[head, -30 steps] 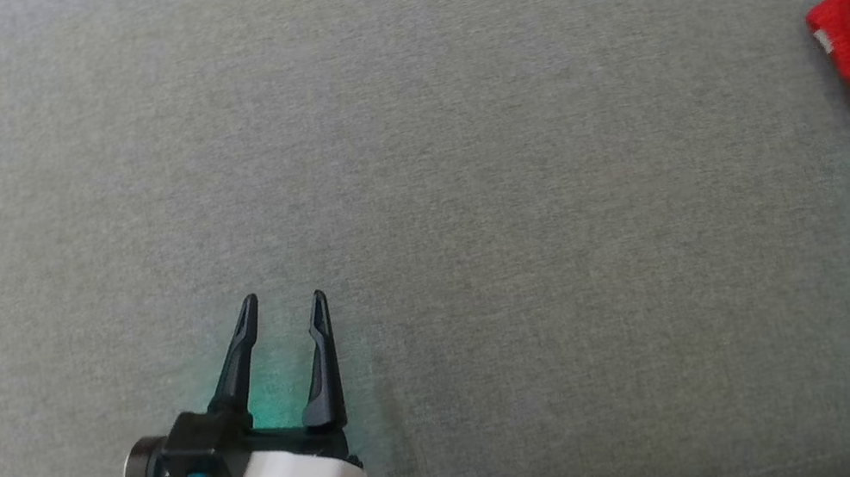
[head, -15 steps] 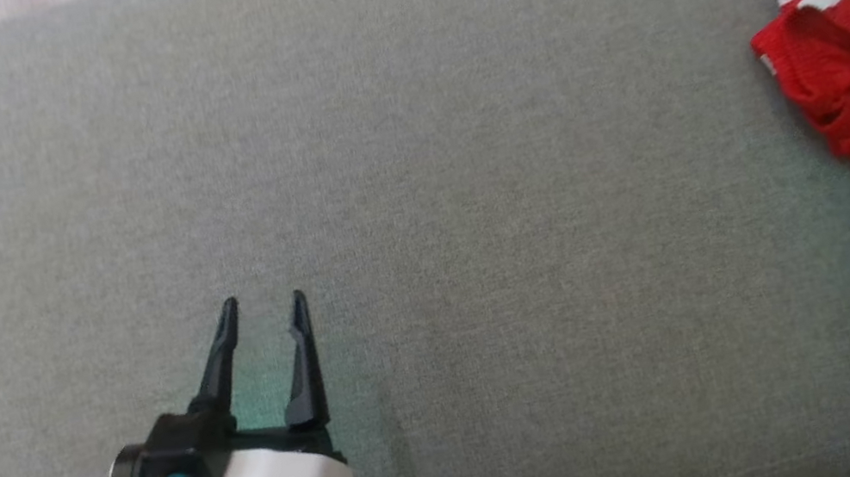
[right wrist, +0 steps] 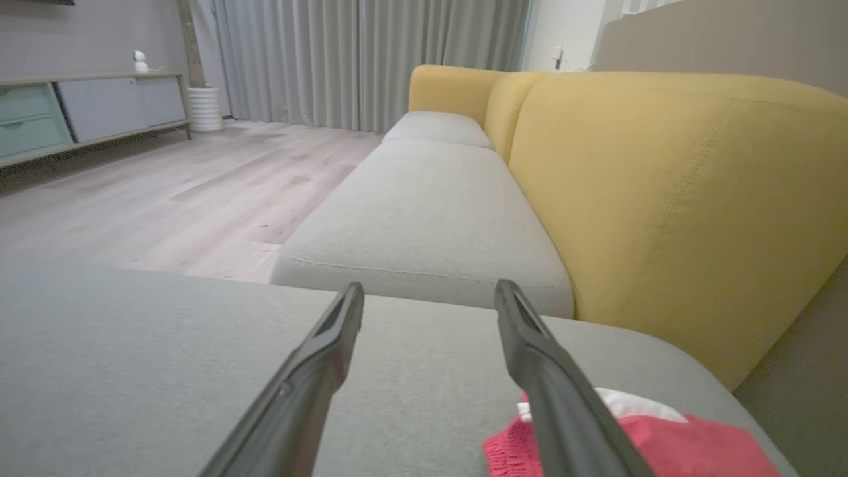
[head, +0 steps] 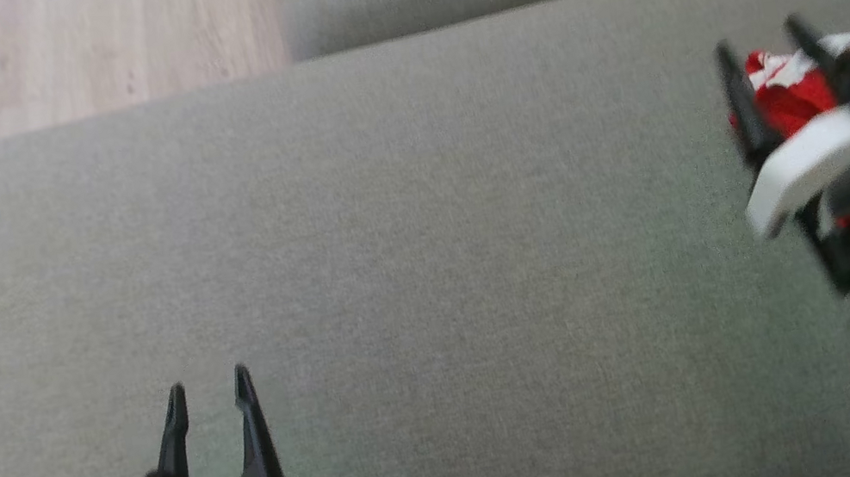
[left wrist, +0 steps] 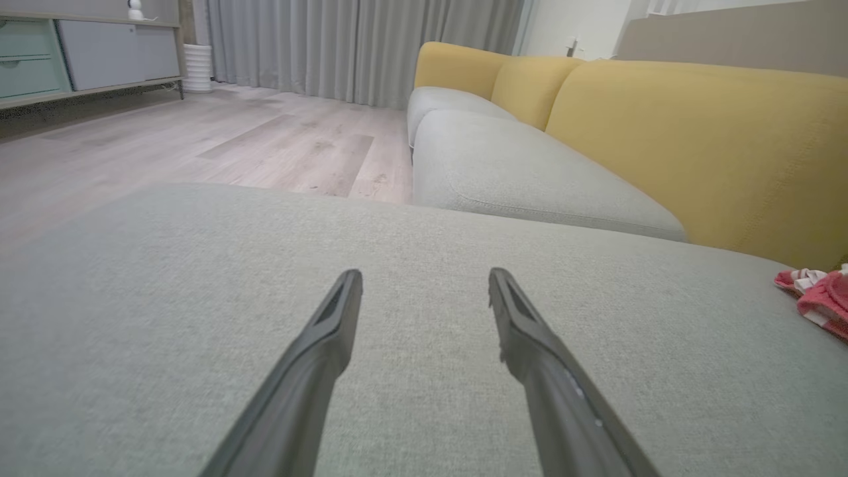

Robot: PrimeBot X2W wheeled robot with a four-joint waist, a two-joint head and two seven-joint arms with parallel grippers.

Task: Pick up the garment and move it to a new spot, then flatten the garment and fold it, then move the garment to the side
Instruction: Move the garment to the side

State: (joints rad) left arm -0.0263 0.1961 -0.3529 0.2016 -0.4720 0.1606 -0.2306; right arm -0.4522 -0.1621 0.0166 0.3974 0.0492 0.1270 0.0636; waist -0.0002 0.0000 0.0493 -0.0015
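Where the right tool (head: 757,37) hovers, garment (head: 787,106) lies on cushion (head: 424,230).

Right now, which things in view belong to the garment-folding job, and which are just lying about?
Job: crumpled red-and-white cloth garment; grey fabric seat cushion under it; right end effector, open, beside the garment; left end effector, open, apart from it.
Lying about: yellow upholstered sofa backrest; pale wood floor; grey curtains; low grey-and-green cabinet.

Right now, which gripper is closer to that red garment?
The right. The right gripper hovers open at the edge of the red garment; the left gripper, also open, is far off across the grey cushion.
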